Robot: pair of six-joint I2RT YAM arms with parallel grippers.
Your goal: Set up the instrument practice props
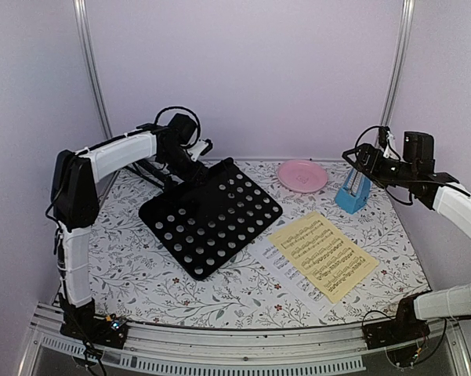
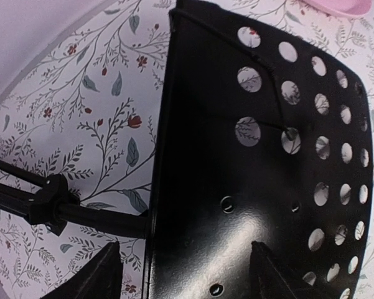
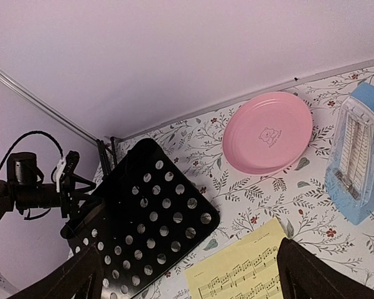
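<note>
The music stand has a glossy black sheet-metal desk punched with rows of round holes. Its straight side edge runs between the left gripper's two dark, pointed fingers, which stand wide apart, one over the desk and one outside it. Off to the outer finger's side, the stand's slim black tripod tube crosses the floral tablecloth. The left arm is folded at the elbow, with its wrist reaching forward.

The right gripper is also spread wide and holds nothing. Below its gap lies the matte pale-yellow sheet, with the white sheet tucked under it. The blue pyramid metronome stands ahead of its right finger, and a round pink plate lies farther ahead. The right arm is raised, with the wrist tilted down.
</note>
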